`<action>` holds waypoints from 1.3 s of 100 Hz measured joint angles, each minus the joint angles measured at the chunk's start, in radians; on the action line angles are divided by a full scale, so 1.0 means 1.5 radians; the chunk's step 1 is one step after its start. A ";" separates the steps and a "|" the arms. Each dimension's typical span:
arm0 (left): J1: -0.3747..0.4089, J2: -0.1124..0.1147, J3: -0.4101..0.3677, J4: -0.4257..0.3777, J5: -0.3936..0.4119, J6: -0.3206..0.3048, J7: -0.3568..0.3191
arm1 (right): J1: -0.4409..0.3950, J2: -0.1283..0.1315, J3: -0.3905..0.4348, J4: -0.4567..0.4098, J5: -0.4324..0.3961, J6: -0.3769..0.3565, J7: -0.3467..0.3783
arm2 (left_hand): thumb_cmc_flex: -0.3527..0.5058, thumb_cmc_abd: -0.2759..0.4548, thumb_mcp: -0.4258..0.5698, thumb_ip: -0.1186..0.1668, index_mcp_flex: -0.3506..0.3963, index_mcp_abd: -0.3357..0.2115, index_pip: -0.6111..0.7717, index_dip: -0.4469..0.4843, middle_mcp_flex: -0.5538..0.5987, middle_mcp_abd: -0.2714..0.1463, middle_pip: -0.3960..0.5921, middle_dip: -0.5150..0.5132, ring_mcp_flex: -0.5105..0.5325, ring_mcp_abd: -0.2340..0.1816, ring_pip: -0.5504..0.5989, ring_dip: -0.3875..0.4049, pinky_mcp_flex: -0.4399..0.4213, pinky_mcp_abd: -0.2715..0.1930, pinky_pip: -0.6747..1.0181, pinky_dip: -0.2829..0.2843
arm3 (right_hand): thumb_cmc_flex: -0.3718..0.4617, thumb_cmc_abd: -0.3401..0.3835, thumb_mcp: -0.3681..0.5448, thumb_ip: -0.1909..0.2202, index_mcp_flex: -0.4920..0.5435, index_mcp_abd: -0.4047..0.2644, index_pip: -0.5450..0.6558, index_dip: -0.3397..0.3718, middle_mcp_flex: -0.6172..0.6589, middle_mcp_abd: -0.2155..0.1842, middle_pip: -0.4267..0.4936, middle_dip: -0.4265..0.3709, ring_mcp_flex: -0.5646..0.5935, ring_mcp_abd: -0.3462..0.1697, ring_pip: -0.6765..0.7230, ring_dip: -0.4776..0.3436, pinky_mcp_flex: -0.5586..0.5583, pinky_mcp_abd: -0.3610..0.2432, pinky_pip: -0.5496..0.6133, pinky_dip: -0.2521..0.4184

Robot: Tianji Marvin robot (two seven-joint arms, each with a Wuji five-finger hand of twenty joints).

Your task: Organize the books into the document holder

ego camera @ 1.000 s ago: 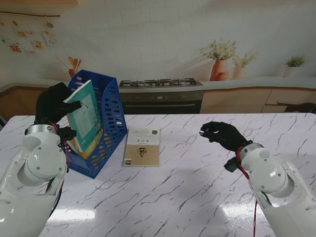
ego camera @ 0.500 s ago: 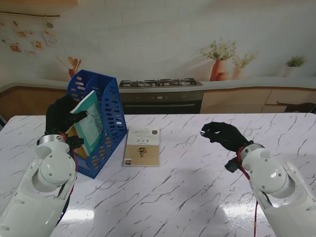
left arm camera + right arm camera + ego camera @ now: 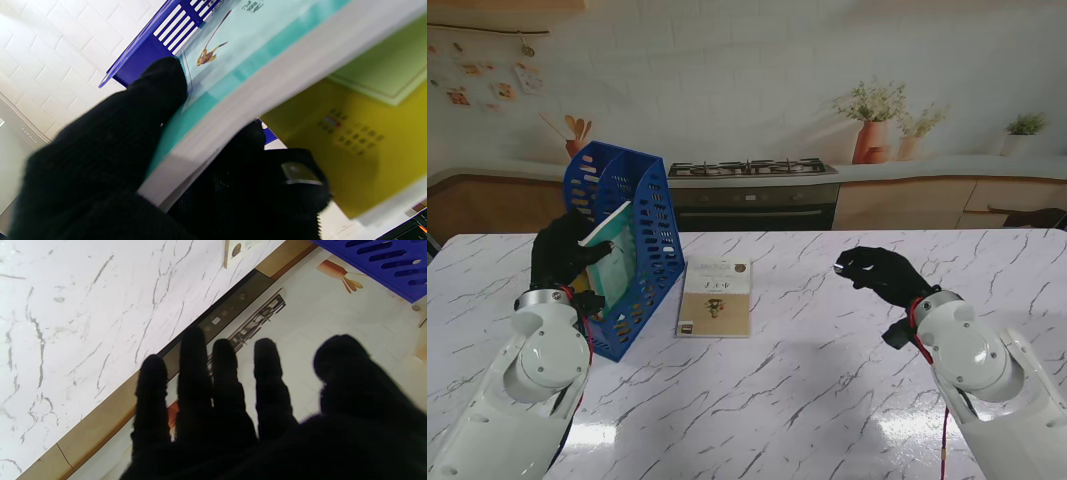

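1. One blue slotted plastic document holder (image 3: 642, 250) stands on the white marble-patterned surface (image 3: 807, 390), on the left side, its open top tipped toward the left arm.
2. Books counted: three. One teal-covered paperback book (image 3: 613, 255) is partly inside the holder, its upper corner sticking out above the rim. One yellow-covered book (image 3: 360, 133) sits in the holder beside it, seen clearly only in the left wrist view. One cream-and-tan covered book (image 3: 715, 297) lies flat on the surface just to the right of the holder, apart from both hands.
3. One black-gloved left hand (image 3: 567, 255) is clamped on the teal book at its outer edge. In the left wrist view the thumb lies on the cover and the fingers (image 3: 267, 173) wrap under the white page block.
4. One black-gloved right hand (image 3: 877, 272) hangs above the surface on the right, well apart from the flat book, holding nothing. The right wrist view shows four fingers (image 3: 193, 373) extended and slightly spread, thumb set off to one side.
5. Background, not on the surface: one stove top (image 3: 752, 168) and three potted plants (image 3: 872, 120) along the back counter.
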 measured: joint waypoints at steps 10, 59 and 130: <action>0.003 0.000 0.004 0.005 0.004 -0.003 0.006 | -0.001 0.000 0.001 0.000 0.000 0.001 -0.001 | 0.000 0.000 0.000 -0.001 0.000 0.000 0.000 0.005 0.000 0.000 -0.004 0.000 0.000 0.000 -0.003 -0.001 0.000 0.000 0.000 0.000 | 0.000 0.000 0.000 0.000 0.000 0.000 0.000 0.000 0.000 0.003 0.000 0.000 0.000 0.000 0.000 0.000 0.000 0.000 0.000 0.000; 0.023 -0.001 0.009 -0.004 0.011 0.006 0.000 | -0.005 -0.002 0.004 0.000 0.005 0.002 -0.008 | 0.001 0.043 -0.073 -0.016 -0.042 -0.019 -0.016 -0.113 -0.021 -0.001 -0.026 -0.115 -0.009 0.031 -0.097 0.003 -0.011 0.020 0.000 -0.076 | 0.000 0.000 0.000 0.000 0.000 0.000 0.000 0.000 0.000 0.004 0.000 0.000 0.000 0.000 0.000 0.000 0.000 0.000 0.000 0.000; 0.051 0.008 -0.001 -0.060 0.054 0.023 -0.031 | -0.006 -0.003 0.008 0.003 0.009 0.002 -0.009 | 0.004 0.145 -0.120 -0.022 -0.135 -0.022 -0.292 -0.553 -0.238 0.026 0.079 -0.311 -0.283 0.137 -0.384 -0.070 -0.370 0.151 -0.147 0.074 | 0.000 0.000 0.000 0.000 0.000 0.000 0.000 0.000 0.000 0.004 0.000 0.000 0.000 0.000 0.000 0.000 0.002 0.000 0.001 0.000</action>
